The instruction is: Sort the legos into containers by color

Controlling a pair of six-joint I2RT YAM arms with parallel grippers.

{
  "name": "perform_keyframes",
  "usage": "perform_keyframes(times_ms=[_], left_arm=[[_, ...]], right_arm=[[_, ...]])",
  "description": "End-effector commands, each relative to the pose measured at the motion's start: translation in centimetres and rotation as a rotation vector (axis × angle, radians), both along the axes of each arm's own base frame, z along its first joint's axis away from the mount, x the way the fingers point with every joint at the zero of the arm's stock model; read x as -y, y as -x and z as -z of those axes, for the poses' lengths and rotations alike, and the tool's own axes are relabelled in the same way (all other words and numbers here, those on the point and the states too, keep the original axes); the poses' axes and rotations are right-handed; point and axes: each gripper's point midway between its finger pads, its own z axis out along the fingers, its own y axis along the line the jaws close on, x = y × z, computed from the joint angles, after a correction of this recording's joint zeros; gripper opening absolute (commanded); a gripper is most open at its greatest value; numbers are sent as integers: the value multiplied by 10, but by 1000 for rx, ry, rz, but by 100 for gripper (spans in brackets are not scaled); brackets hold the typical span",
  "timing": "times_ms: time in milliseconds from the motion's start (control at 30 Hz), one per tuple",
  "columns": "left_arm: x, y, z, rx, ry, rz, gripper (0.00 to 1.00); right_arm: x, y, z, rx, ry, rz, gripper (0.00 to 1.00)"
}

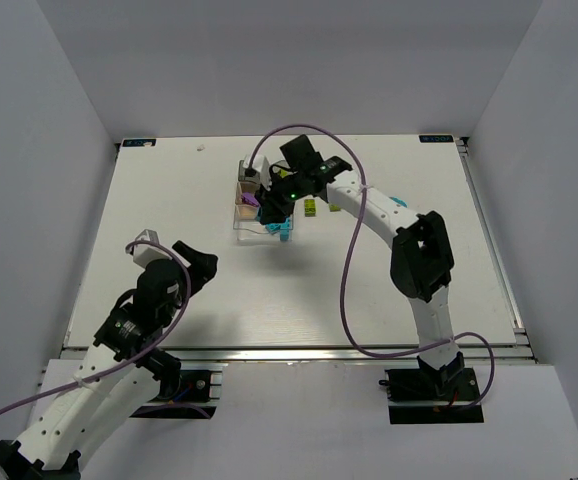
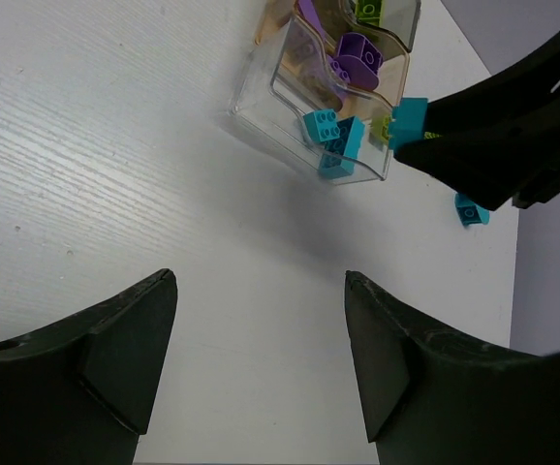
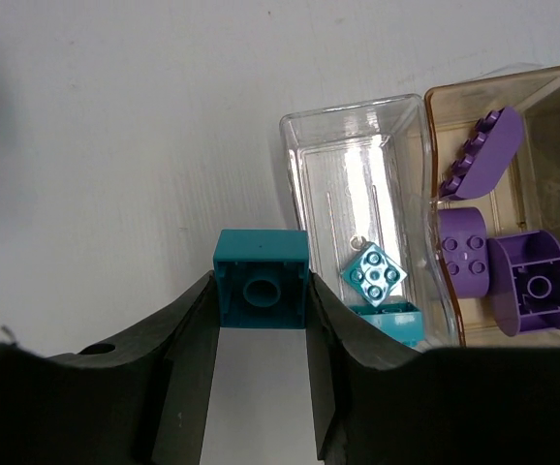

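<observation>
The right claw (image 3: 261, 287) clamps a turquoise brick (image 3: 260, 263) near the clear bin (image 3: 346, 174), while the left claw (image 2: 259, 281) hangs open, well apart.

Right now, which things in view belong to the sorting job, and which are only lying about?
For the job: cyan brick in the right gripper; clear bin; amber bin; grey bin; loose green bricks; loose cyan brick on the table.
Only lying about: small white scrap at the far edge; black corner markers; purple cable.
</observation>
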Motion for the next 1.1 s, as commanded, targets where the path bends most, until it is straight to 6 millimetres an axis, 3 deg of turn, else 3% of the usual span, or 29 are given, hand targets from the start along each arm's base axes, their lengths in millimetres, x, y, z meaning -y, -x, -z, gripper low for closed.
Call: perform_keyframes(times_ms=[0, 200, 500, 700, 833, 933, 1033, 1067], left_arm=[[-9, 5, 9, -28, -11, -36, 80], [-10, 5, 9, -32, -14, -45, 80], [-9, 4, 9, -41, -21, -41, 80], [-7, 3, 10, -47, -25, -31, 80], [-4, 1, 10, -45, -23, -24, 80], [-2, -1, 10, -43, -24, -18, 80], [1, -4, 9, -37, -26, -6, 80], [1, -4, 11, -39, -28, -4, 80]], right_arm=[[-18, -14, -8, 71, -13, 49, 0], [-20, -31, 23, 119, 64, 97, 11], [-20, -52, 48, 172, 119, 124, 27], [-19, -56, 63, 177, 149, 128, 51], [-16, -56, 64, 184, 157, 123, 68], [-17, -52, 53, 186, 141, 100, 72], [-14, -43, 33, 191, 115, 79, 74], [-12, -43, 13, 211, 85, 92, 74]])
